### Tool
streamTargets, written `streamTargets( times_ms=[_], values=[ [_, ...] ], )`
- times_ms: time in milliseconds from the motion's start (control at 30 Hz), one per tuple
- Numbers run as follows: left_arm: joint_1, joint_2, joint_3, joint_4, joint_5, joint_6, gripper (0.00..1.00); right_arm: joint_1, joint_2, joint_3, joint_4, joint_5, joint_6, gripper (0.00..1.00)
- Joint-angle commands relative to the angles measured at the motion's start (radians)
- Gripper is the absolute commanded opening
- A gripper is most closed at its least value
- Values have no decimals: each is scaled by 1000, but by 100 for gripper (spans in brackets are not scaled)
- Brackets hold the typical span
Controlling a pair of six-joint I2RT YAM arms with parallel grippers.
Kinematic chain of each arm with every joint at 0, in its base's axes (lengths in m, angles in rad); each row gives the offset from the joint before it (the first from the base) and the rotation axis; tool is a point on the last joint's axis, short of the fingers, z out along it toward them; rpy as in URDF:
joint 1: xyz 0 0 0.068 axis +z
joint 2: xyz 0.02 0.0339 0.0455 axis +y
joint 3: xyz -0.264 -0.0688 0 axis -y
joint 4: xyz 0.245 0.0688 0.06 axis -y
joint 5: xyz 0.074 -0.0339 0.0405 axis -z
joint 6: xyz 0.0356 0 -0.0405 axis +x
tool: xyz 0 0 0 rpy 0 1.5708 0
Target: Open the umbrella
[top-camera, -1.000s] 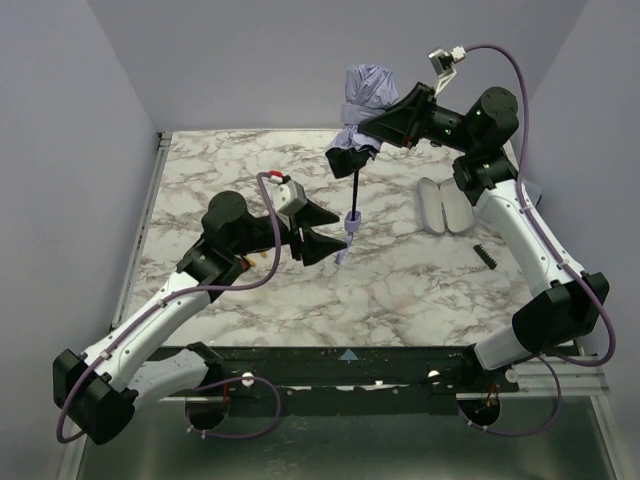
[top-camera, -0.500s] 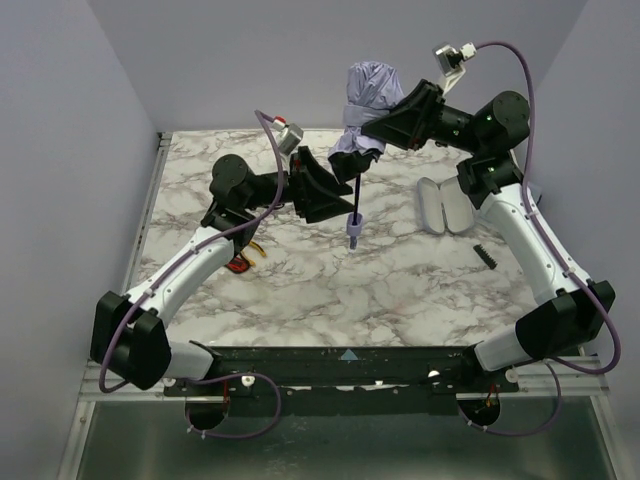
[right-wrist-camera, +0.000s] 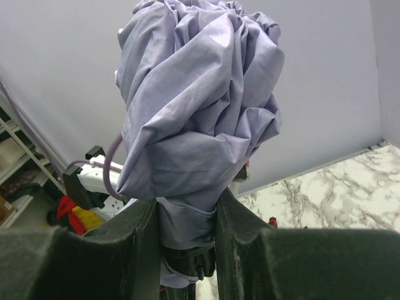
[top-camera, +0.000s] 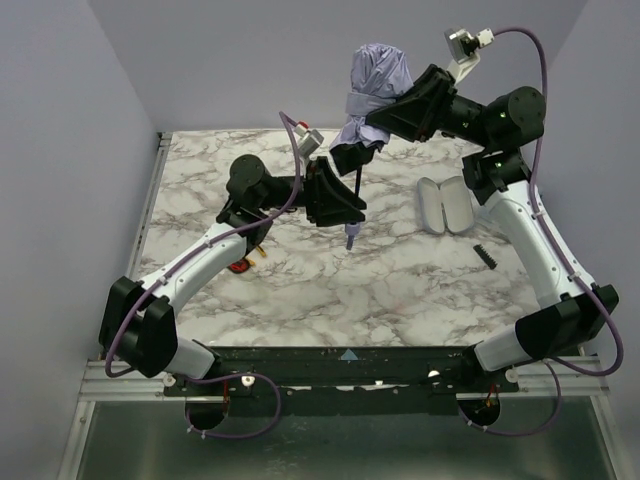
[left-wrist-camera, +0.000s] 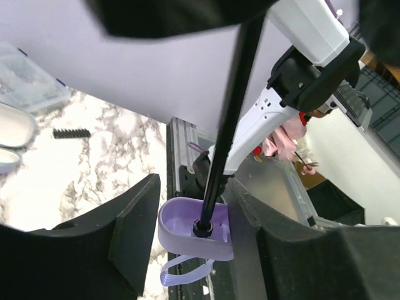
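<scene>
The umbrella (top-camera: 378, 80) hangs above the table with its lavender canopy bunched and folded (right-wrist-camera: 200, 106). My right gripper (top-camera: 372, 125) (right-wrist-camera: 185, 206) is shut on the canopy's lower end. The thin black shaft (top-camera: 357, 185) (left-wrist-camera: 234, 106) runs down from it to the small lavender handle (top-camera: 350, 238) (left-wrist-camera: 181, 228), and a strap loop hangs under the handle. My left gripper (top-camera: 350, 212) (left-wrist-camera: 190, 187) has a finger on each side of the handle. The right finger presses on it and the left one meets its edge.
An open pale glasses case (top-camera: 447, 205) (left-wrist-camera: 12, 125) and a black comb (top-camera: 484, 255) (left-wrist-camera: 72, 132) lie on the marble table (top-camera: 400, 290) at the right. A red and yellow item (top-camera: 243, 262) lies under my left arm. Grey walls close in at left, back and right.
My left arm has moved slightly up and right at the umbrella's handle, and its jaws have narrowed around it. The right arm has lifted the umbrella slightly.
</scene>
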Motion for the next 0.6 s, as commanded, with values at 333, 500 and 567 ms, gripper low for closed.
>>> streamTargets(
  times_ms=[333,500,567],
  values=[
    [-73,-80,-163,-110,79,111,38,1,65,120,140,3,9,0],
    [-81,-112,-218,-153,78,166,38,-22,101,178,142,38,5,0],
    [-86,-120,-229,-198,78,212,37,-32,117,206,140,55,-1,0]
  ],
)
